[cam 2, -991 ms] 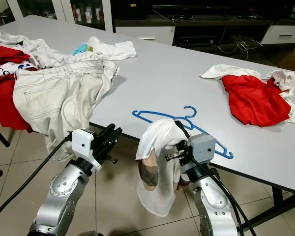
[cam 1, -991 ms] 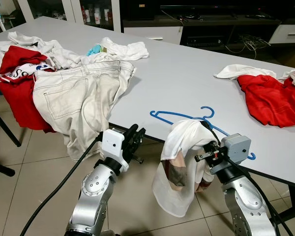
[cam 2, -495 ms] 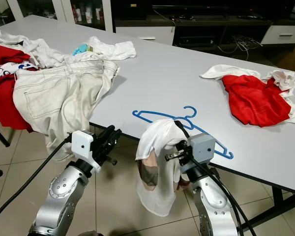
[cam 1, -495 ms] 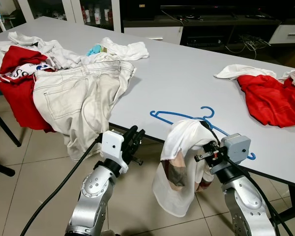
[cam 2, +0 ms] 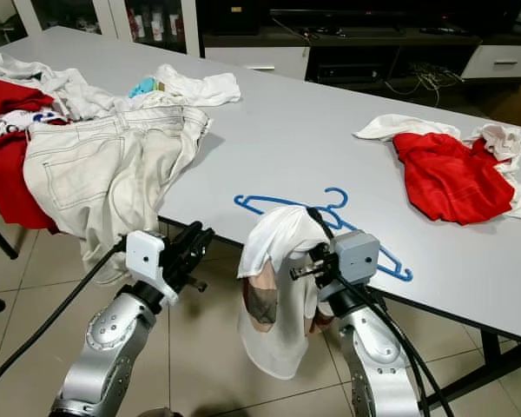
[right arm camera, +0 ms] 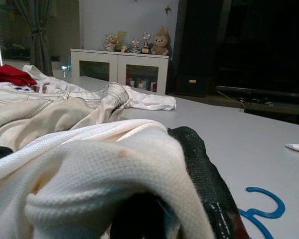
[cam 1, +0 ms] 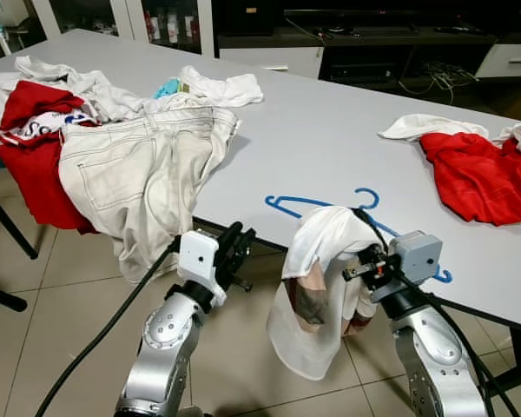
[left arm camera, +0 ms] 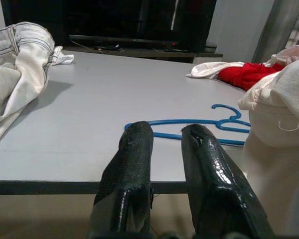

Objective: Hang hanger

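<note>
Blue hanger (cam 1: 347, 211) flat on the grey table (cam 1: 313, 130) near its front edge, right gripper (cam 1: 358, 261) just before it clamped on a hanging white garment (cam 1: 317, 287), left gripper (left arm camera: 164, 149) below the edge, fingers slightly apart, holding nothing.

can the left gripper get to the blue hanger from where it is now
Probably yes. The left gripper sits at the table edge with its fingers slightly apart, and bare tabletop runs from it to the blue hanger. The white garment held by the right gripper hangs beside that path, not across it.
</note>
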Tool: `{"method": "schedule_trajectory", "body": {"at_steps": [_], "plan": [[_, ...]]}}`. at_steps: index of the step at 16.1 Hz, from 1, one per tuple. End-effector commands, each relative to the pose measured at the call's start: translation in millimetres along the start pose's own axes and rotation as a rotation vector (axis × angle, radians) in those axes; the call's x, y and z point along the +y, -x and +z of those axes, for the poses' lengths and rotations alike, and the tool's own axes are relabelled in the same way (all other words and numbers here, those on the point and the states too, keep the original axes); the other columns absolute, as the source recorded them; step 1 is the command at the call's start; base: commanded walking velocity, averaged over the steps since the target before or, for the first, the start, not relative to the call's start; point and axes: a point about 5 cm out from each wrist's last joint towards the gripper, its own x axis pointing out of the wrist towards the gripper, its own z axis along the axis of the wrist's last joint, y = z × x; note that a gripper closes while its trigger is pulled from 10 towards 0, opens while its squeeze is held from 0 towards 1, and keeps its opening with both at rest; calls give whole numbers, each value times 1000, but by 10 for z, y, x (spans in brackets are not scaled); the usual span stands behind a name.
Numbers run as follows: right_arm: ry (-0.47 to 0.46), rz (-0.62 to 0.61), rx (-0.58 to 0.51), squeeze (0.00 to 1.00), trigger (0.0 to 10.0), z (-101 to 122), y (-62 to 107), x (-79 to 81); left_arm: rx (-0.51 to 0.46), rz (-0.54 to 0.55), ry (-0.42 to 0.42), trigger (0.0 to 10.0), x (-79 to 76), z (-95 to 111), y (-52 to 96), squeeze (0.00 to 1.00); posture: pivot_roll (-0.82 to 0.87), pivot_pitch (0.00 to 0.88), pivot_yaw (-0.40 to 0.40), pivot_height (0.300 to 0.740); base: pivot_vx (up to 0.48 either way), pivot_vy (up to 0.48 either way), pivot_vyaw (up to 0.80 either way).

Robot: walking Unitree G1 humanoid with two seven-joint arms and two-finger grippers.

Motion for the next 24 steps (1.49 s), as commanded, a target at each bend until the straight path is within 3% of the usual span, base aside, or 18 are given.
{"method": "schedule_trajectory", "body": {"at_steps": [1, 8, 24], "plan": [[13, -2, -20, 0, 10000, 31, -25, -26, -6, -1, -3, 10000, -6, 23, -26, 0, -44, 0, -29, 740, 0, 0, 0], [25, -4, -28, 0, 10000, 56, -50, -50, -9, -5, 1, 10000, -23, 23, -58, 0, -52, 0, -31, 740, 144, 0, 0], [31, -5, -37, 0, 10000, 55, -104, -43, -13, -4, -4, 10000, -9, 29, -89, 0, -50, 0, -27, 740, 330, 0, 0]]}}
